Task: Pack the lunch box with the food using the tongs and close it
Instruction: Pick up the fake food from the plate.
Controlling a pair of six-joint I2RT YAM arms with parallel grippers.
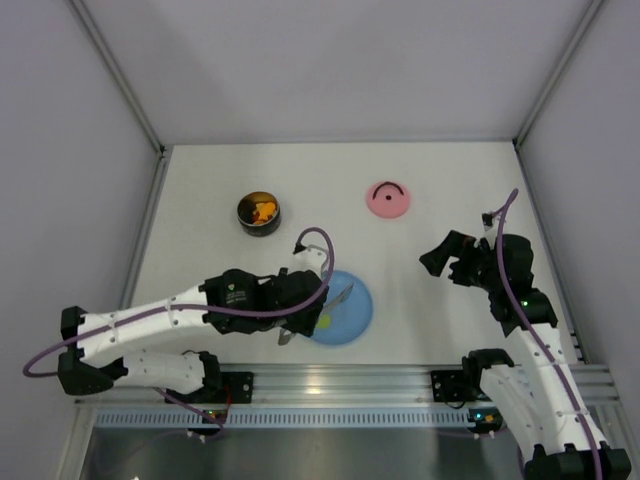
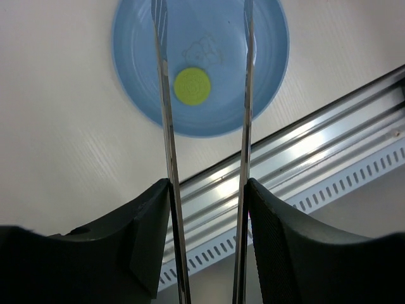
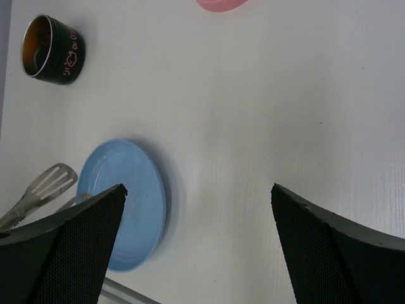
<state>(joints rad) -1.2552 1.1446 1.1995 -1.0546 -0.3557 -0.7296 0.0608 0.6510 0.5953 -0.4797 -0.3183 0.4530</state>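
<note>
My left gripper is shut on the silver tongs, one finger pressed against each arm. The tongs stand open over the blue plate. A yellow-green round food piece lies on the plate between the tong arms, close to the left one. From above, the left gripper hangs at the plate's left rim. The dark lunch box stands open at the back left with orange food inside. Its pink lid lies at the back right. My right gripper is open and holds nothing, right of the plate.
The aluminium rail runs along the near table edge, just below the plate. In the right wrist view the lunch box is at the top left and a tong tip shows beside the plate. White walls enclose the table.
</note>
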